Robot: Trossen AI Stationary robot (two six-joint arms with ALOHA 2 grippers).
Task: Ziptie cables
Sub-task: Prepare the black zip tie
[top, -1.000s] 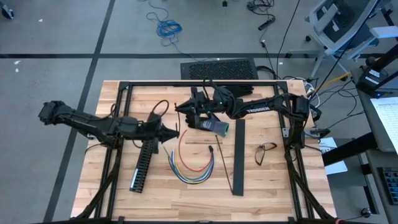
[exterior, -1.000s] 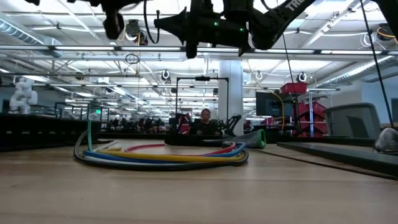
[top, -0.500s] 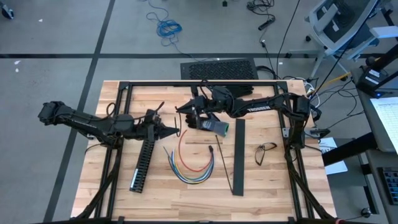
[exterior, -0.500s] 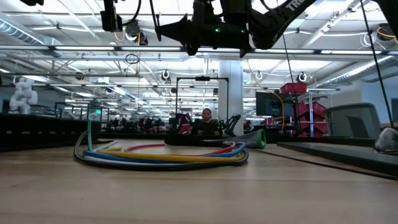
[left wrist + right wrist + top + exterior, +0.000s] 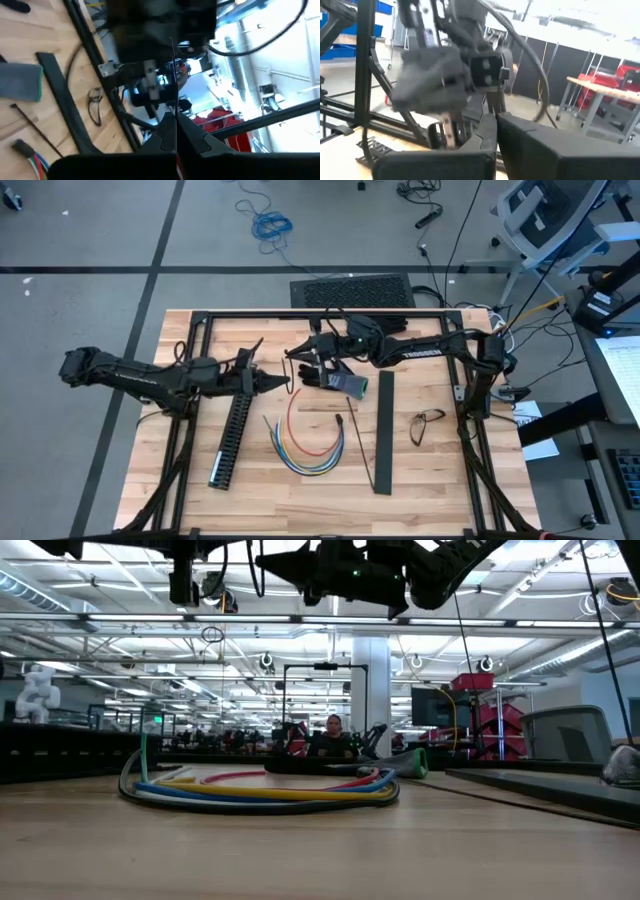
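The cables (image 5: 310,448), a curved bundle of red, yellow, blue and green wires, lie flat on the wooden table at its middle; they also show in the low view (image 5: 260,792). A loose black zip tie (image 5: 355,450) lies just to their right. My left gripper (image 5: 286,383) hovers above the table, pointing level toward the right edge, shut on a thin black strip (image 5: 173,75). My right gripper (image 5: 290,358) is shut and hovers just beyond it on the far side, pointing toward the left edge. Both are high above the cables. My left gripper pinches the thin black strip's near end (image 5: 176,111) between its two fingertips. The strip bends in a loop past the fingers, clear of the table, toward my right gripper. My right gripper is shut where the strip's other end reaches; whether it touches the strip I cannot tell.
A long black slotted duct (image 5: 229,442) lies left of the cables and a flat black bar (image 5: 383,435) right of them. A grey and green glove (image 5: 350,384) sits under the right arm. Glasses (image 5: 427,420) lie near the right edge. A black frame (image 5: 320,314) rims the table.
My left gripper has rolled about its own axis and drifted slightly toward the far edge. My right gripper has also rolled and risen a little. Both have stayed shut. The cables have not moved.
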